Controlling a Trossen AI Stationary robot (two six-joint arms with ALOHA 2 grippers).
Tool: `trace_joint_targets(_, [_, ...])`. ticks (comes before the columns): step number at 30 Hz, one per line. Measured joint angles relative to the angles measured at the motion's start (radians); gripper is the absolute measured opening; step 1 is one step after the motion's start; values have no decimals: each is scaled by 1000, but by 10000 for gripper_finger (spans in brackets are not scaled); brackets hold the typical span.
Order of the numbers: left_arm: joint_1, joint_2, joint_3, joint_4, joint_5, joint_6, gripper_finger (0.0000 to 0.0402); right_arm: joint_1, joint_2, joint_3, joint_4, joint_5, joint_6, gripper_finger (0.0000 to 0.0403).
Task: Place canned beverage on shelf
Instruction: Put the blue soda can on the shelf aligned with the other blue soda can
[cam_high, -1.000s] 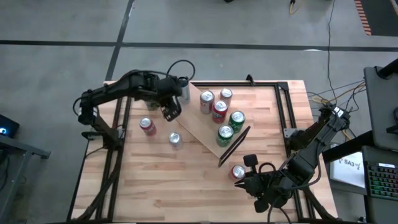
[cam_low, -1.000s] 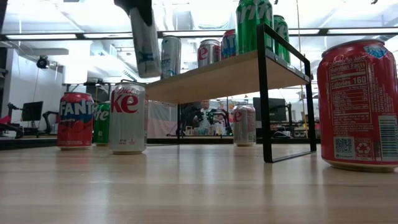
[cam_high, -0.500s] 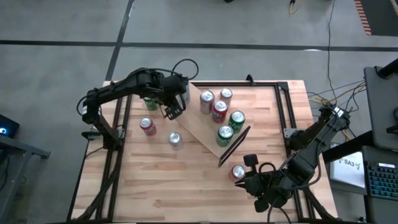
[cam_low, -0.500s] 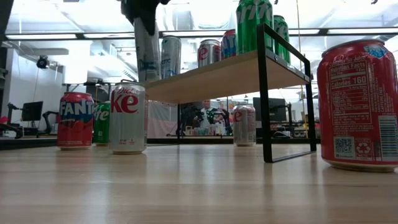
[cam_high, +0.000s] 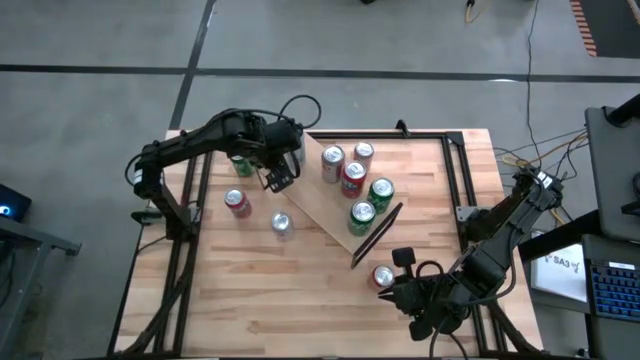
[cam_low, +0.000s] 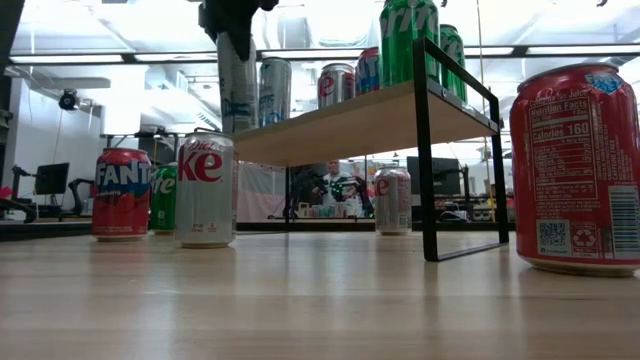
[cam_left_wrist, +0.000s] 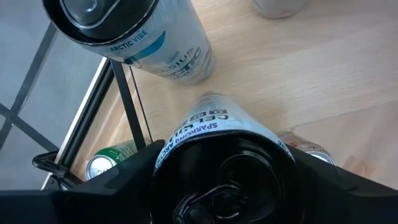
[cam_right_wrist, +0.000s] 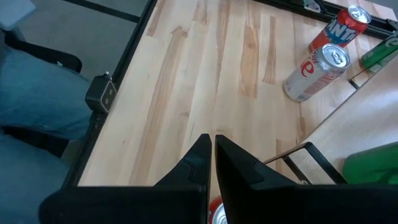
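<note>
The shelf (cam_high: 318, 205) is a light-wood board on black end frames (cam_low: 425, 150), lying slantwise at the table's middle, with several cans on it. My left gripper (cam_high: 278, 172) is at the shelf's far left end, part open around a tall slim silver can (cam_low: 238, 85). That can is upright beside another slim can (cam_low: 274, 90), which stands on the board. I cannot tell whether the loosened can's lower end touches the board. My right gripper (cam_high: 400, 293) is shut and empty near the table's near right edge, beside a red can (cam_high: 383, 276). My left gripper has loosened around the slim can's upper end (cam_left_wrist: 186, 140), which is between the two fingers (cam_left_wrist: 127, 186), one on each side. The fingers come from above, pointing down along the can. The can is upright below them, its lower end (cam_low: 240, 128) level with the shelf board.
On the table left of the shelf stand a red Fanta can (cam_high: 237, 203), a silver Diet Coke can (cam_high: 282, 224) and a green can (cam_high: 240, 165). Another can (cam_low: 392, 200) stands under the shelf. Bare wood lies along the near side (cam_high: 290, 300).
My left gripper has moved a little toward the table's far edge and the shelf. The slim can, which was tilted a second ago, is now upright between the loosened fingers and sits slightly lower, beside the other slim can.
</note>
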Motion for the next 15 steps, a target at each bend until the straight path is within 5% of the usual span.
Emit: trace_joint_targets(15, [0, 0, 0, 5, -10, 13, 280, 0, 0, 0, 0, 0, 0, 12])
